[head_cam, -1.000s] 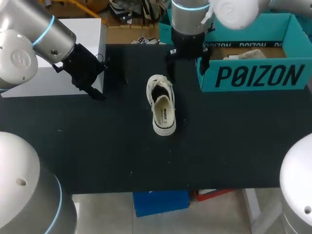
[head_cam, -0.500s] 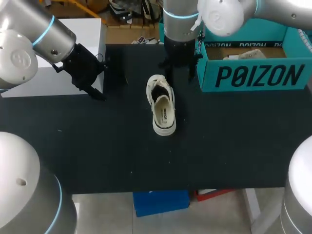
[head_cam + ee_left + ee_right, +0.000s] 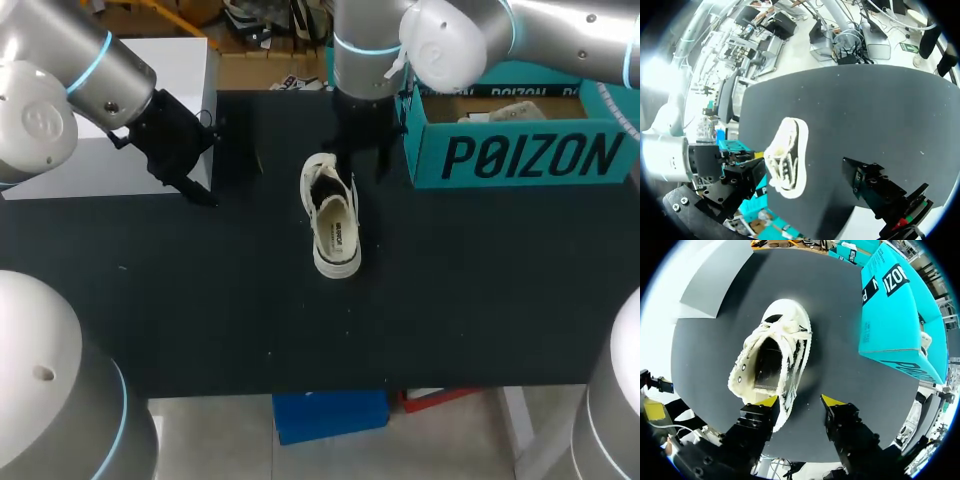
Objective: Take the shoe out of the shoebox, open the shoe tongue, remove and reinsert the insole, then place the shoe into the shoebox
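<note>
Hovering over the side of a white shoe (image 3: 333,213), the right gripper (image 3: 800,401) is holding its yellow-tipped fingers (image 3: 832,400) apart, gripping nothing. In the right wrist view one tip is sitting over the shoe's edge and the other over bare table (image 3: 200,300) beside it. The shoe is lying sole-down on the black table with its laces loose and its opening facing up, just beside the teal shoebox (image 3: 520,155). The box is standing open with a pale item (image 3: 515,110) inside. The left gripper (image 3: 195,188) is hanging well apart from the shoe, near a white block (image 3: 185,60); it is wide open.
</note>
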You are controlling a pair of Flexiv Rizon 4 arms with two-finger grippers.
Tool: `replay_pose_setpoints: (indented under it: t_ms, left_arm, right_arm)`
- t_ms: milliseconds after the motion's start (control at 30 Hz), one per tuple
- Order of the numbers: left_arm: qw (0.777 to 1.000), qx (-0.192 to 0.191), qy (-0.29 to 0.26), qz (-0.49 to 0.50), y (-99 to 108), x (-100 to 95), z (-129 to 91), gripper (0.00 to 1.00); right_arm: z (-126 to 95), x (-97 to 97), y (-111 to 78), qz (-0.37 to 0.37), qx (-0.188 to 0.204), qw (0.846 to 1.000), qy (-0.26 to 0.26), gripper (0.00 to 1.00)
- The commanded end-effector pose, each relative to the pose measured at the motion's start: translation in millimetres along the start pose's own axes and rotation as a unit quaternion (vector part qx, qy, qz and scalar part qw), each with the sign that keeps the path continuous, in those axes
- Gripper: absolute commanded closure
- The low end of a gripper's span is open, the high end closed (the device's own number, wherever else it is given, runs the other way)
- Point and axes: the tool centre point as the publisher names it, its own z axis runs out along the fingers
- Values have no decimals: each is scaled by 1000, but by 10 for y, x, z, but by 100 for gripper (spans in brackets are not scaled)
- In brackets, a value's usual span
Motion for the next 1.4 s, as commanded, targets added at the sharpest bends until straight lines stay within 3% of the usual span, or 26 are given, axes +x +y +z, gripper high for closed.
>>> replay_pose_setpoints:
  t_ms: [33, 433, 1067, 1400]
  left_arm:
    - [1000, -3, -1, 1, -9, 9, 8, 0]
    - [1000, -3, -1, 1, -9, 9, 8, 0]
    - [1000, -3, -1, 1, -9, 9, 8, 0]
    - [1000, -3, -1, 1, -9, 9, 8, 0]
  right_arm:
    - [99, -5, 48, -2, 5, 1000, 6, 51]
    - [198, 29, 101, -2, 9, 1000, 14, 51]
    - [-194, 39, 0, 11, -7, 1000, -12, 51]
    - [-115, 167, 25, 9, -7, 1000, -5, 51]
